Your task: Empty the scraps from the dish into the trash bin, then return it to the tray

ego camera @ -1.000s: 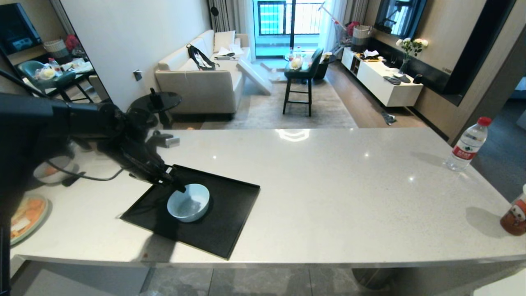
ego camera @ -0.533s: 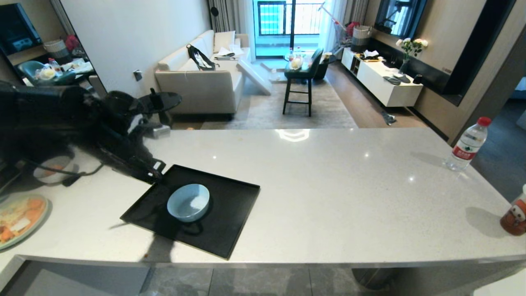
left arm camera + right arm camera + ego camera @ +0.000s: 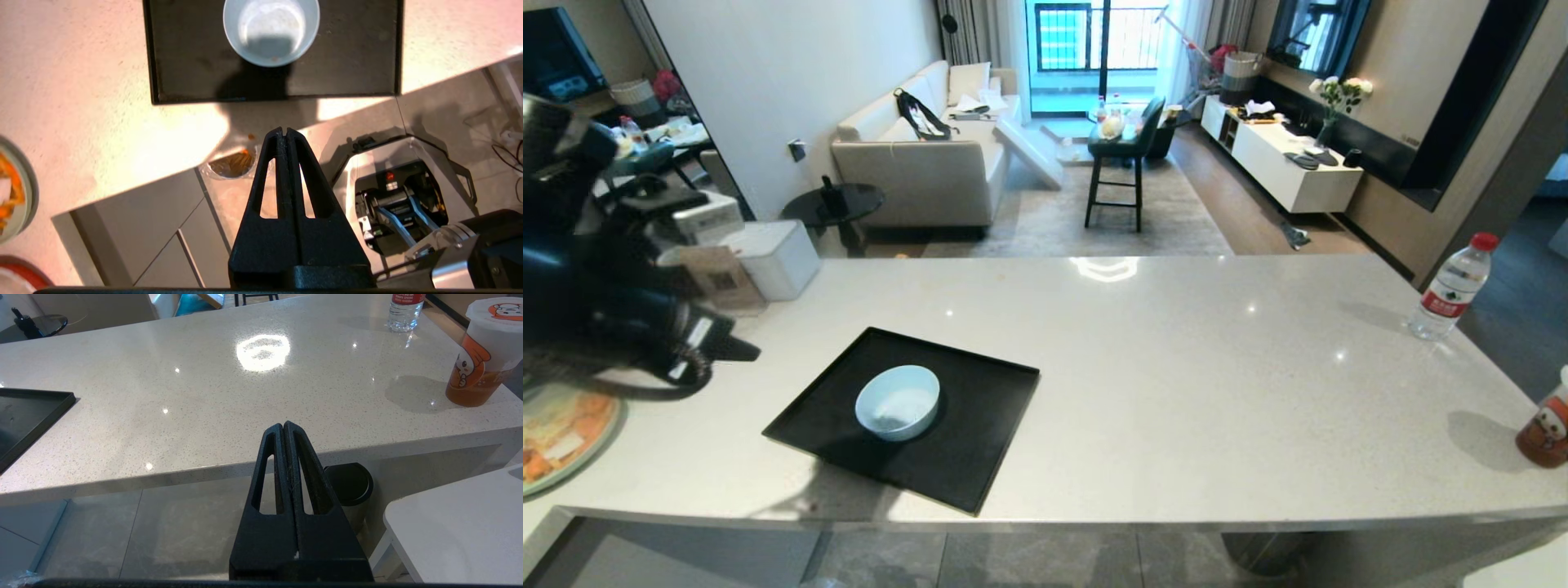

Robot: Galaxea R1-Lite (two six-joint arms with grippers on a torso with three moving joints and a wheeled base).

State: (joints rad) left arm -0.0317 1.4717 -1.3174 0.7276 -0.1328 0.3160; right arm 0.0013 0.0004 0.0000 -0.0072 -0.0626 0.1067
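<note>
Left pincer closed and empty, well clear of the dish resting on the tray, so probably finished; right pincer closed, parked.

Dish on tray, tray on counter, plate left of tray

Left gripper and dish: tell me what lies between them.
In the left wrist view, only bare counter and tray floor separate left gripper from dish.

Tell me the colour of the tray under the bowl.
Matte black tray, clearest in the head view.
</note>
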